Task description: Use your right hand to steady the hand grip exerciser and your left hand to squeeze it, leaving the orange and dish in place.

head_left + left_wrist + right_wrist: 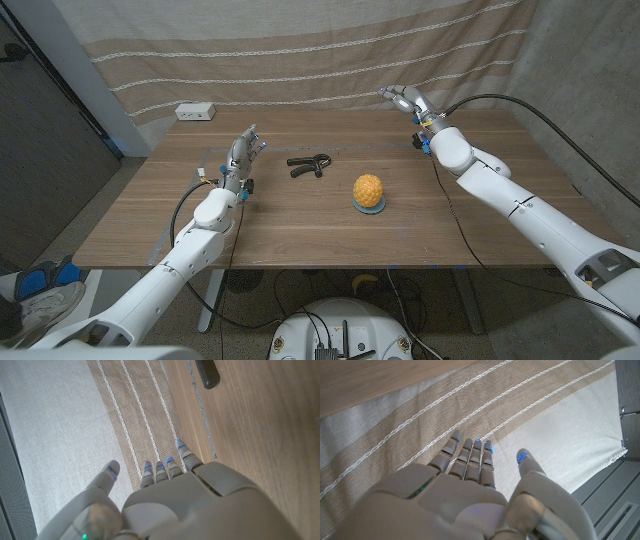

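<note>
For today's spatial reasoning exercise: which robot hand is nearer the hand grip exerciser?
Left. The left hand is just beside the hand grip exerciser; the right hand is raised farther off.

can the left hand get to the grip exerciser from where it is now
Probably yes. The left hand is open beside the hand grip exerciser with only bare table between them; the orange sits beyond it.

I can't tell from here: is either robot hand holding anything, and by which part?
Nothing is held. The left robot hand and right robot hand are both empty, fingers apart; the hand grip exerciser lies untouched on the table.
</note>
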Tool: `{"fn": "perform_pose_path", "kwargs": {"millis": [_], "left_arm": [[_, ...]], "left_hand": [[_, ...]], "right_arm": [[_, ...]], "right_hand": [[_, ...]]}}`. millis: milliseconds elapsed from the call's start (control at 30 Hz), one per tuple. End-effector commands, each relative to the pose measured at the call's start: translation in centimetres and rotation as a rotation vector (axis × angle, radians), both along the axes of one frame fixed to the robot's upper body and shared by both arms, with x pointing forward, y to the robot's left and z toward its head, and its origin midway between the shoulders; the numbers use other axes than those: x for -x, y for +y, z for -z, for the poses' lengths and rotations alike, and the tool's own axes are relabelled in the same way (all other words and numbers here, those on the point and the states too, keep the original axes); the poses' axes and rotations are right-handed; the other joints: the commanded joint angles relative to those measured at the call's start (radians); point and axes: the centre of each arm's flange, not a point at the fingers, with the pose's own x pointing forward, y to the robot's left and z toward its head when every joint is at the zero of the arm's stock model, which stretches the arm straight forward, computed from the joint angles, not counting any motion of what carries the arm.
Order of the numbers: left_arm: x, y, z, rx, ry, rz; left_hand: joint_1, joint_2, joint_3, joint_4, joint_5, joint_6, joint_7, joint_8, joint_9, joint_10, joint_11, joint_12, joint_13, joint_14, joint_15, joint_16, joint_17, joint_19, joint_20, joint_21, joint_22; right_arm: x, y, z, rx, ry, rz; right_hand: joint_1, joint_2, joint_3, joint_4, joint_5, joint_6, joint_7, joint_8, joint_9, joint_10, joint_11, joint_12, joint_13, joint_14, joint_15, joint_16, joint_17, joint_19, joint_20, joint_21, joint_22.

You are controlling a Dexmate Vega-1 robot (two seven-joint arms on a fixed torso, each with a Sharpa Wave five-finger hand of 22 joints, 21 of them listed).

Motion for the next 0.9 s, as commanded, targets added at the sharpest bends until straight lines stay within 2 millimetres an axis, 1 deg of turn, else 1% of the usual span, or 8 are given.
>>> {"fn": "perform_pose_path", "kwargs": {"millis": [33,400,900], "left_arm": [[-0.2,-0.3,0.1,-0.01,0.011,0.004],[-0.1,-0.4,0.3,0.001,0.013,0.0],[0.1,-0.3,0.5,-0.003,0.014,-0.002]], "left_hand": [[-0.011,0.015,0.004,-0.005,-0.003,0.004,-0.001,0.002,0.004,0.004,-0.005,0.003,0.005,0.009,-0.001,-0.003,0.003,0.01,-0.001,-0.001,0.004],[-0.013,0.015,0.004,-0.007,-0.003,0.007,0.0,0.002,0.004,0.003,-0.003,0.002,0.005,0.01,0.0,-0.004,0.003,0.01,0.0,-0.002,0.004],[-0.015,0.016,0.005,-0.01,-0.003,0.01,0.0,0.003,0.004,0.003,-0.003,0.001,0.005,0.01,0.0,-0.004,0.003,0.011,0.001,-0.004,0.005]], "right_arm": [[0.0,1.4,-0.7,0.088,0.016,0.036],[0.2,2.6,-1.2,0.172,0.028,0.065],[-0.7,4.2,-1.3,0.256,0.056,0.086]], "right_hand": [[-0.006,0.006,0.007,-0.003,0.007,0.008,-0.003,-0.001,0.003,0.002,-0.009,-0.001,0.003,0.004,-0.014,0.008,0.005,0.011,-0.001,-0.001,0.001],[-0.005,0.007,0.009,-0.005,0.009,0.021,-0.007,0.002,0.003,0.01,-0.012,0.001,0.004,0.008,-0.019,0.012,0.009,0.013,-0.004,-0.001,0.001],[-0.004,0.008,0.012,-0.007,0.011,0.037,-0.012,0.005,0.004,0.016,-0.015,0.002,0.005,0.011,-0.026,0.018,0.014,0.016,-0.006,-0.002,0.002]]}}
